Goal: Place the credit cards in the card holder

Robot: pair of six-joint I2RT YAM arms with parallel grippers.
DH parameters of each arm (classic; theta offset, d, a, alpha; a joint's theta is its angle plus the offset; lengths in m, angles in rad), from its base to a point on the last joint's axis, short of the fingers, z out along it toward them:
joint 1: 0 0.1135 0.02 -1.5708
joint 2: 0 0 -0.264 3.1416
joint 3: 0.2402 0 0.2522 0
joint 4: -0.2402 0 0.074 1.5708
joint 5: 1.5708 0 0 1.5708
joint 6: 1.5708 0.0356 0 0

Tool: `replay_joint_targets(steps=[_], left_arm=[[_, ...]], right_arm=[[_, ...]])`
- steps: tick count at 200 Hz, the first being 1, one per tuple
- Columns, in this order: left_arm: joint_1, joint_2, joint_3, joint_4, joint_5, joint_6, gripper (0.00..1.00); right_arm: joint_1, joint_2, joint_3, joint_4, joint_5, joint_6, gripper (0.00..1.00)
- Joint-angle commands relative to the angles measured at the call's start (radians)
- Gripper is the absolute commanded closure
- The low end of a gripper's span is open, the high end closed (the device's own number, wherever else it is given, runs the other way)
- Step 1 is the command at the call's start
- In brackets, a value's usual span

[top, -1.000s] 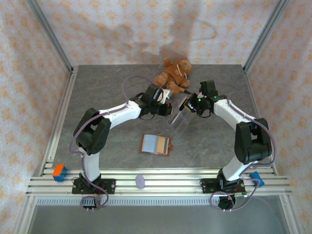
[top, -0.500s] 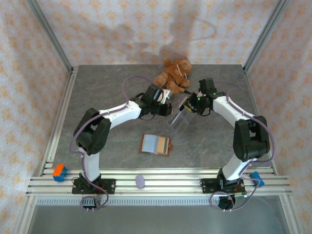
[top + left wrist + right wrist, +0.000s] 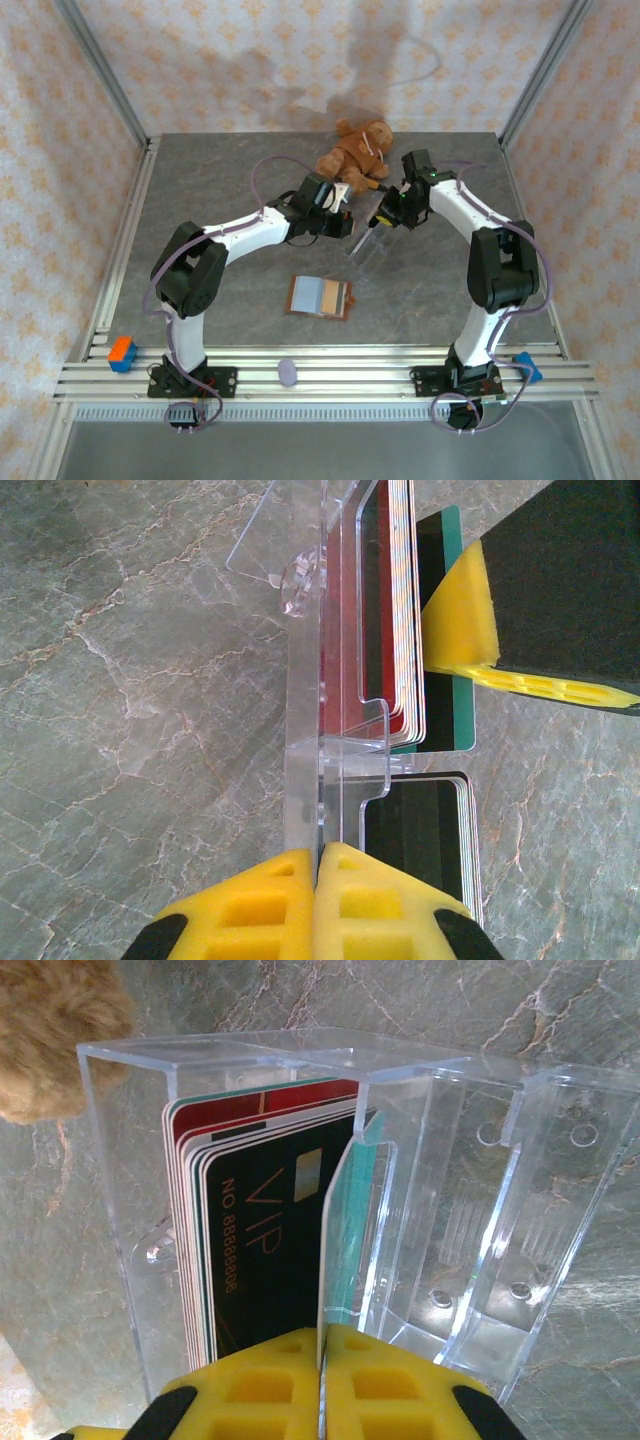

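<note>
I'm pinching the teal card (image 3: 350,1220) edge-on in my closed right gripper (image 3: 322,1348) — long axis running straight ahead into the card holder (image 3: 500,1200) beside the VIP stack (image 3: 262,1245) — left gripper (image 3: 316,868) clamping its wall.

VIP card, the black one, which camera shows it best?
Right wrist: the VIP card faces the lens, its lettering readable through the clear holder. Left wrist has the cards edge-on, so it cannot be picked out. Top external has the holder too small to tell cards apart.
</note>
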Motion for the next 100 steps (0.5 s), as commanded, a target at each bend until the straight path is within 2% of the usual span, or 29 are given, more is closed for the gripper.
replay_joint_targets(steps=[1, 35, 60, 100], left_arm=[[0.003, 0.006, 0.024, -0.044, -0.042, -0.009, 1.00], [0.003, -0.004, 0.049, -0.071, -0.059, -0.010, 1.00], [0.005, -0.088, -0.001, -0.013, -0.103, -0.033, 0.84], [0.020, -0.152, 0.022, -0.086, -0.119, -0.038, 0.81]], right_arm=[[0.003, -0.005, 0.002, -0.103, 0.078, -0.020, 0.92], [0.003, -0.038, 0.065, -0.162, 0.081, -0.034, 0.94], [0.001, -0.056, 0.097, -0.194, 0.076, -0.048, 1.00], [0.002, -0.063, 0.135, -0.246, 0.068, -0.088, 1.00]])
